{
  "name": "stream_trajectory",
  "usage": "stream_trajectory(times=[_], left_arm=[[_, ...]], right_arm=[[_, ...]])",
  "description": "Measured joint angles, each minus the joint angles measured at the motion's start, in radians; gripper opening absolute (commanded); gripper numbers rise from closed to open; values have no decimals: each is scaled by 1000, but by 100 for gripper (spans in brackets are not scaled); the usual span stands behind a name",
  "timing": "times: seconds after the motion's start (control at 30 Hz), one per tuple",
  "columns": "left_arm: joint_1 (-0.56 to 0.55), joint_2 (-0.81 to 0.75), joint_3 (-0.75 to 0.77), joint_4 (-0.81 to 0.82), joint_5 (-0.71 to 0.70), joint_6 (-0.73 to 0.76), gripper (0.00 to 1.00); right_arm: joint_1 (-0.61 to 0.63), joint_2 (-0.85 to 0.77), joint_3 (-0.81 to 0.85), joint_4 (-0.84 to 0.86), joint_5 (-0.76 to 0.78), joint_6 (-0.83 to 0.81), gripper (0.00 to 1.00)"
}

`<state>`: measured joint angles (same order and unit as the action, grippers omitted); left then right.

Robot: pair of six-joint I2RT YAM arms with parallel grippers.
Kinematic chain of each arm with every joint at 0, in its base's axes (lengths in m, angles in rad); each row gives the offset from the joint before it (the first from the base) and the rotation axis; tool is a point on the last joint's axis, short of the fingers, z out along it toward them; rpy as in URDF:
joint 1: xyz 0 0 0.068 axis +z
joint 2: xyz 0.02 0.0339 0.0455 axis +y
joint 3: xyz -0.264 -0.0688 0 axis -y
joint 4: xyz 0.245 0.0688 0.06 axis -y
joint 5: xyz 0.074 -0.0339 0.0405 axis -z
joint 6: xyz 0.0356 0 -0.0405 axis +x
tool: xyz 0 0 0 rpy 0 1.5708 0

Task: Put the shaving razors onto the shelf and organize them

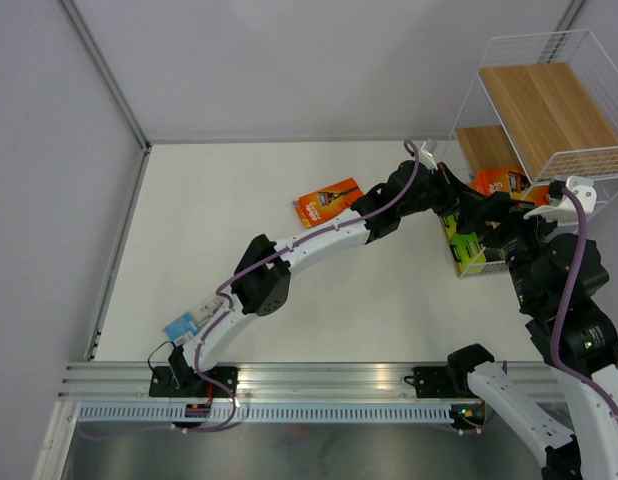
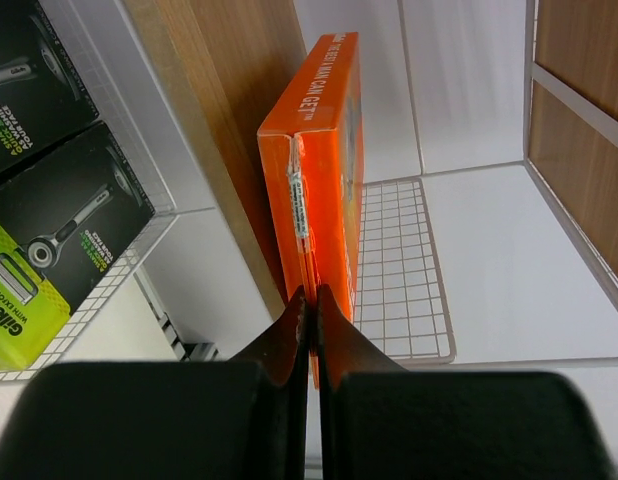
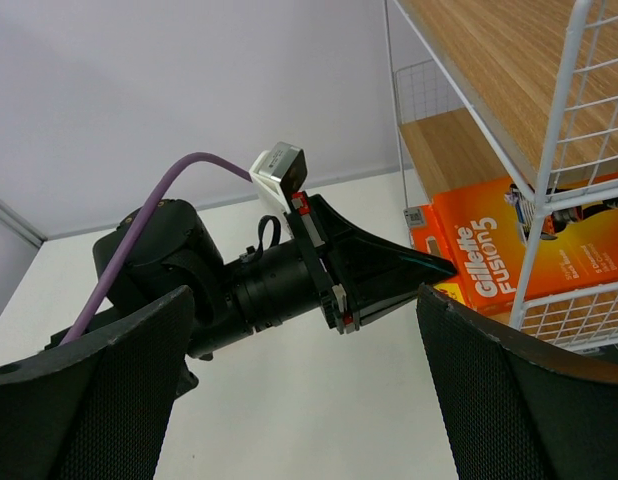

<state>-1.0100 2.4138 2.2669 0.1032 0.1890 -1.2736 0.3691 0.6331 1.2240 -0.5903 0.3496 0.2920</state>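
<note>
Top view: both arms crowd the shelf (image 1: pixel 549 110) at 2 o'clock, hiding most of the black-and-lime packs (image 1: pixel 467 250) and the left claw's tip. Left claw (image 2: pixel 311 298) is clenched on the seam edge of an orange razor pack (image 2: pixel 324 150), which is inside the shelf's wire frame, just beside a wood tier. Right claw (image 3: pixel 304 300) is released, gaping, with nothing between its fingers. Second orange pack (image 1: pixel 329 203) lies flat on the table (image 1: pixel 389 310) near 12 o'clock. Blue blister pack (image 1: pixel 181 326) sits at 8 o'clock, print unreadable.
</note>
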Motion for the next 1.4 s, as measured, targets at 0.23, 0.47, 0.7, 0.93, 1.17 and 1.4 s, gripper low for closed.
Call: stream_trajectory(times=[0.23, 0.47, 0.7, 0.93, 1.17, 1.4], left_arm=[[-4, 16, 23, -6, 0, -26, 2], [-11, 53, 77, -13, 1, -32, 2], [-13, 56, 81, -14, 3, -32, 3], [-13, 56, 81, -28, 5, -23, 38], [-16, -26, 11, -29, 6, 39, 72], [-11, -125, -128, -65, 3, 93, 74]], right_arm=[[0, 0, 0, 3, -9, -13, 98], [0, 0, 0, 3, -9, -19, 98], [0, 0, 0, 6, -9, -20, 98], [0, 0, -1, 9, -14, -20, 98], [0, -7, -31, 16, -29, -18, 98], [0, -17, -40, 18, -37, -16, 98]])
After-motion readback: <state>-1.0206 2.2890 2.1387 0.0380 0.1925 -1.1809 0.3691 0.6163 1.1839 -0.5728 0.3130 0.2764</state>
